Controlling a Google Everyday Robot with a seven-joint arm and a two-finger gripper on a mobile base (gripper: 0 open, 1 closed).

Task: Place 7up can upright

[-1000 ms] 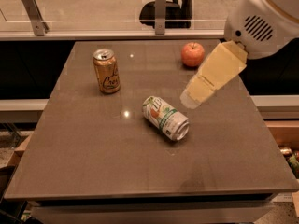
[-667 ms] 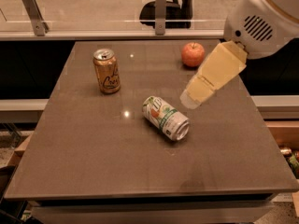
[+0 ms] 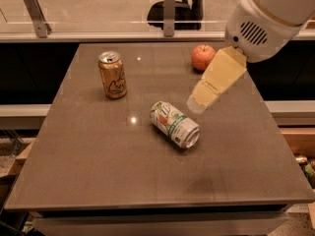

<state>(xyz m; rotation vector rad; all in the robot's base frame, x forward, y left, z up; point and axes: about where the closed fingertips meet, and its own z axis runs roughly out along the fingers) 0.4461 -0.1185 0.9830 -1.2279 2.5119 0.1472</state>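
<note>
We record an office-type workspace — grey table (image 3: 98, 171), glass partition (image 3: 98, 6) on metal posts (image 3: 34, 11), a swivel chair (image 3: 192, 9) behind it. The gripper (image 3: 197, 103) hangs above the table's right half.

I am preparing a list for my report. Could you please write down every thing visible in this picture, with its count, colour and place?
7up can: one, silver-white with green print, lying on its side near the middle of the table.
orange-gold can: one, standing upright on the far left part of the table.
apple: one, red-orange, on the far right part of the table.
table: one, grey-brown.
metal posts: two, grey, behind the table.
arm: one, white, upper right.
hand: one, pale yellow, above the table, just beyond and right of the 7up can, not touching it.
</note>
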